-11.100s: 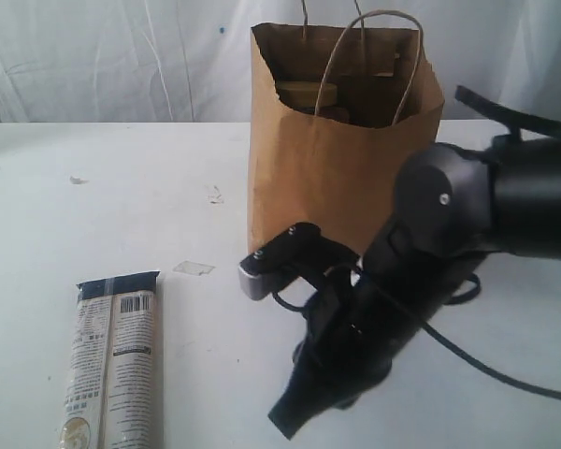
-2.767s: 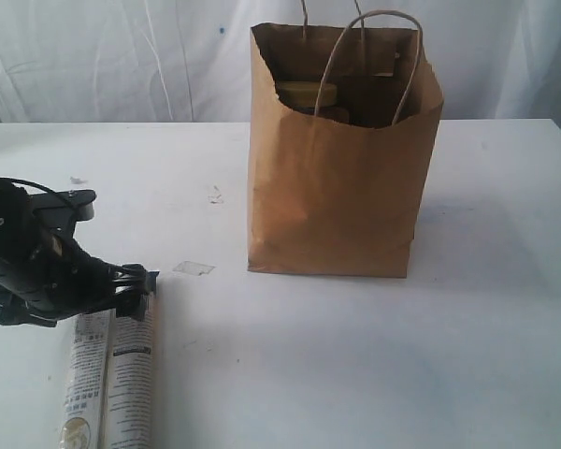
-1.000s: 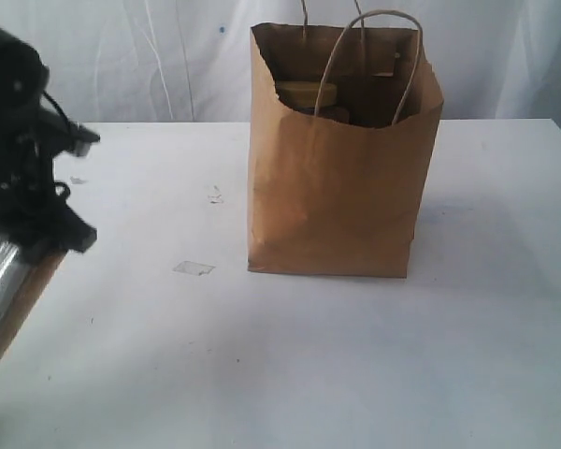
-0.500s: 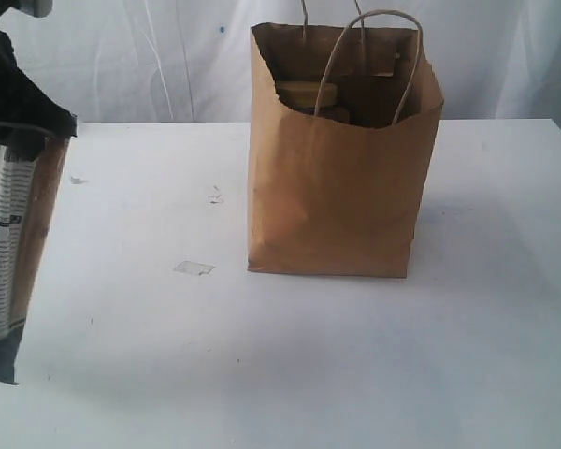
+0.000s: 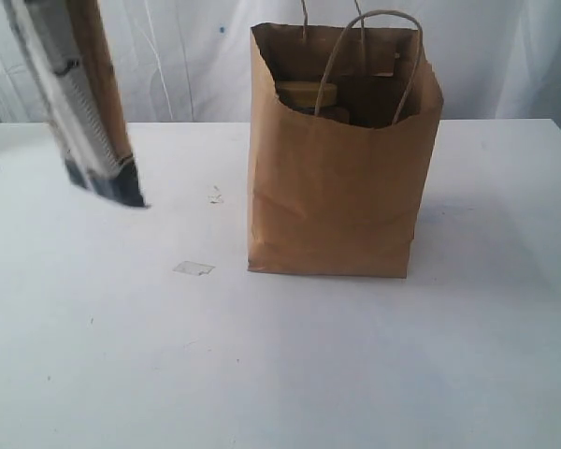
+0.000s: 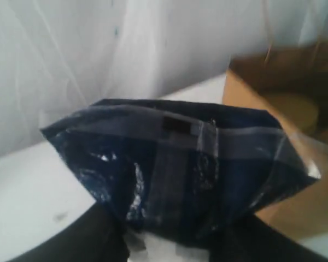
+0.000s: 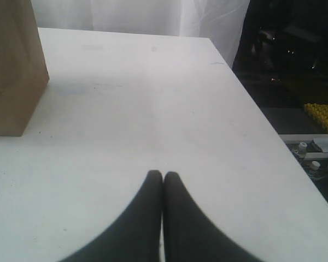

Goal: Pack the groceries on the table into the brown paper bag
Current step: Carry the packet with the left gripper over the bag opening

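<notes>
- Table (image 5: 355,374): wide and white. Its near and side edges are cut off in the exterior view.
- Paper bag (image 5: 337,187): brown, upright on the table, mouth open. The tops of the far loop handle are cut off.
- Long packet (image 5: 89,103): in the air well left of the bag, clear of the table and tilted, dark end lowest. Its upper end runs out of the exterior view.
- Left gripper (image 6: 169,232): outside the exterior view. The wrist view shows dark fingers (image 6: 93,240) partly closed on either side of the packet, gripping it, with the tips hidden behind it.
- Right gripper (image 7: 163,177): jaws pressed together, empty, over bare table apart from the bag.
- Inside the bag: a yellow lid (image 5: 307,94) shows near the left wall. The rest is too dark to make out.
- Paper scrap (image 5: 194,268): on the table left of the bag's base.
</notes>
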`<action>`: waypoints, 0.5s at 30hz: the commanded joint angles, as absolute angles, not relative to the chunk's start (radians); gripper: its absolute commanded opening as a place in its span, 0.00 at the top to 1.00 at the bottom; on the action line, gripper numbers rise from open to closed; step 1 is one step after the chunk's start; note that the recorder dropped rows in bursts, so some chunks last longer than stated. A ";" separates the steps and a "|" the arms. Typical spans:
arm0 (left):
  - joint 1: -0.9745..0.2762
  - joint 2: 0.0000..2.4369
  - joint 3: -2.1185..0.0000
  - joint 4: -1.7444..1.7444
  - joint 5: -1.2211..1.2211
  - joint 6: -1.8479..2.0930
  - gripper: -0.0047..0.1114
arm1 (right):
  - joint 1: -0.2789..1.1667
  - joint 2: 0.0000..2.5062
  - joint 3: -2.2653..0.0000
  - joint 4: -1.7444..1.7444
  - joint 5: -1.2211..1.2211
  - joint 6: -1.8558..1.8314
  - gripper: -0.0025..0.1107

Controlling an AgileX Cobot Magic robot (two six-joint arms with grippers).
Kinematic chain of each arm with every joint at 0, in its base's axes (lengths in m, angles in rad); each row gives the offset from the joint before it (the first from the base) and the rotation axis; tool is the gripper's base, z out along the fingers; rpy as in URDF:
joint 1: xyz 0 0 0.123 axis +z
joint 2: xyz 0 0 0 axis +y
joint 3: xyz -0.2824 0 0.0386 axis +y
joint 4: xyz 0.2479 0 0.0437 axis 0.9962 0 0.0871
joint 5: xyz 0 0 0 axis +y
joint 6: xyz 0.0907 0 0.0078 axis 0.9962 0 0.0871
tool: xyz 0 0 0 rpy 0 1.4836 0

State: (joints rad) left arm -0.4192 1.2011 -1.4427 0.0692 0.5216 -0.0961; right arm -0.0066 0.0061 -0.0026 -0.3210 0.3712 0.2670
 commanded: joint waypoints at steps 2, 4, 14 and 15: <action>-0.421 1.153 -1.456 -0.184 0.070 -0.097 0.96 | -0.008 0.000 0.000 -0.326 0.369 0.265 0.98; -0.421 1.162 -1.456 -0.248 -0.014 -0.097 0.96 | -0.008 0.000 0.000 -0.326 0.369 0.265 0.98; -0.593 1.305 -1.478 0.070 -0.526 -0.528 0.96 | -0.008 0.000 0.000 -0.326 0.369 0.265 0.98; -0.614 1.331 -1.494 0.188 -0.509 -0.531 0.96 | -0.008 0.000 0.000 -0.326 0.369 0.265 0.98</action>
